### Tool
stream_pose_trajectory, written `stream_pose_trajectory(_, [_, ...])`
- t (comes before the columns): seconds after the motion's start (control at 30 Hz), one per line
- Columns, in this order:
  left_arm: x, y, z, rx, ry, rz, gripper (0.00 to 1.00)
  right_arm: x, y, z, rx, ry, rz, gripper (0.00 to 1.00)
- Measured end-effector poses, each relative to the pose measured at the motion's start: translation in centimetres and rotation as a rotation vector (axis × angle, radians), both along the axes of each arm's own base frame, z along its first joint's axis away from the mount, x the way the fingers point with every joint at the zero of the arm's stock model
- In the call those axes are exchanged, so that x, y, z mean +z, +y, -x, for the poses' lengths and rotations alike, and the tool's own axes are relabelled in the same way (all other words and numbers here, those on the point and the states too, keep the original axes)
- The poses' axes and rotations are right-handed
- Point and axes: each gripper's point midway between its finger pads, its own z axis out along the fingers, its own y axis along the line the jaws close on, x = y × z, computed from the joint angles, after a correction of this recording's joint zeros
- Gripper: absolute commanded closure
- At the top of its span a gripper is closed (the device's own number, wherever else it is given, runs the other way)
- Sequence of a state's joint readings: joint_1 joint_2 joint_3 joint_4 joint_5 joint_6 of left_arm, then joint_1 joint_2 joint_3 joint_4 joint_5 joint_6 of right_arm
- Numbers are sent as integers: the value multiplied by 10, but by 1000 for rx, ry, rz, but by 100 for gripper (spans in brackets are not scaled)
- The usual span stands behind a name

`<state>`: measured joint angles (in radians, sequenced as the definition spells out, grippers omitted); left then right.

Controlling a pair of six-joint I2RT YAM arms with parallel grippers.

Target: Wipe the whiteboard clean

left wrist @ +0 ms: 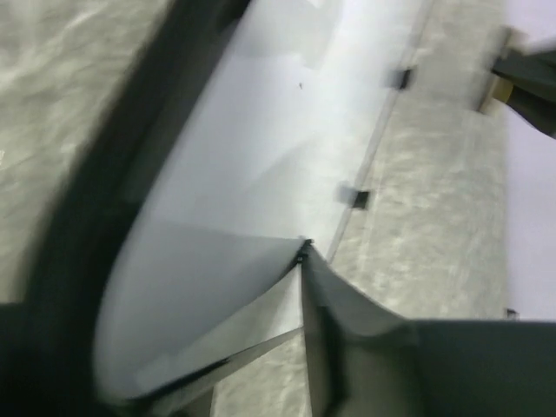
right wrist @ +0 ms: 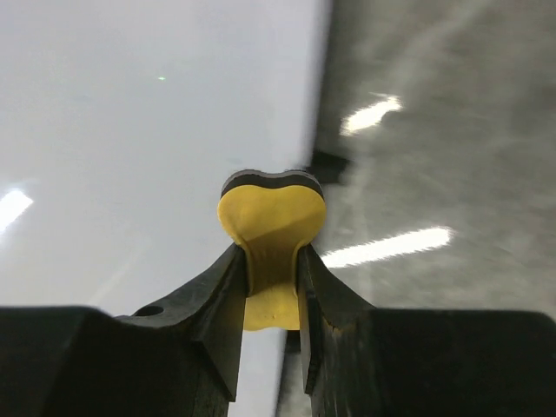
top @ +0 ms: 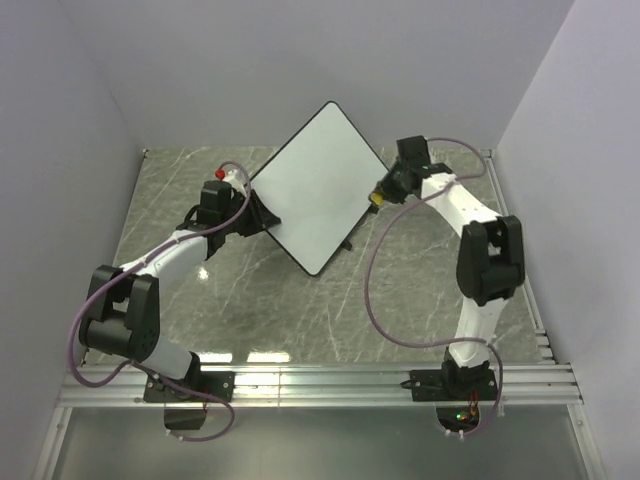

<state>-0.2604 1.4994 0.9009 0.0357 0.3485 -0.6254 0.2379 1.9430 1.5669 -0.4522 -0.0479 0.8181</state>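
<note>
Where the grey marble table [top: 250,300] spans the workspace, the whiteboard [top: 315,185] sits between the two grippers, turned corner-on like a diamond and tilted up off the surface. Its face reads plain white in every view.

The left gripper [top: 260,215] is partly open at the board's left edge. In the left wrist view one finger [left wrist: 347,347] is over the white face and the other, blurred, lies behind the board. The board extends forward and to the right of this hand.

The right gripper [top: 384,190] is just beside the board's right edge. Its jaws are nearly closed and pinch the yellow eraser [right wrist: 271,221], dark pad pointing forward. The board lies ahead and left of this hand. Whether the pad touches the board cannot be told.
</note>
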Motion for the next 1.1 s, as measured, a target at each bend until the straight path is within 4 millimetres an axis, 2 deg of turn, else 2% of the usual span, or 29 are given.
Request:
stream_pose_trajectory(0.1, [-13,9,3,37,43,-37,51,-8,-40,31,-63,49,64,100])
stream_pose_trajectory(0.2, [-17,13,4,51,55,-64,44,-31,-75,63,-116,140,147,100])
stream_pose_trajectory(0.27, [-22,18,6,64,68,-90,42,-48,-88,85,-122,209,196,99])
stream_pose_trajectory(0.37, [-27,24,9,78,86,-122,37,-70,-96,115,-88,308,258,78])
stream_pose_trajectory(0.4, [-27,25,11,80,90,-131,36,-73,-98,121,-79,328,269,69])
stream_pose_trajectory(0.43, [-28,27,12,83,94,-143,34,-76,-99,126,-69,343,278,54])
stream_pose_trajectory(0.5, [-30,31,16,88,106,-172,32,-80,-100,131,-53,356,288,43])
stream_pose_trajectory(0.53, [-30,33,18,88,112,-187,29,-83,-100,134,-49,365,290,32])
stream_pose_trajectory(0.57, [-30,35,20,89,117,-202,25,-85,-101,137,-44,374,294,27])
stream_pose_trajectory(0.63, [-27,41,24,95,126,-239,24,-89,-101,142,-31,387,300,25])
stream_pose_trajectory(0.7, [-19,46,27,103,127,-265,21,-91,-102,144,-26,394,303,23])
stream_pose_trajectory(0.73, [-13,48,28,109,120,-271,20,-91,-102,145,-26,394,303,19])
stream_pose_trajectory(1.0, [56,54,27,151,-8,-250,20,-89,-103,154,-21,388,304,17])
stream_pose_trajectory(1.1, [68,56,33,157,-26,-243,20,-81,-103,155,-18,366,301,19])
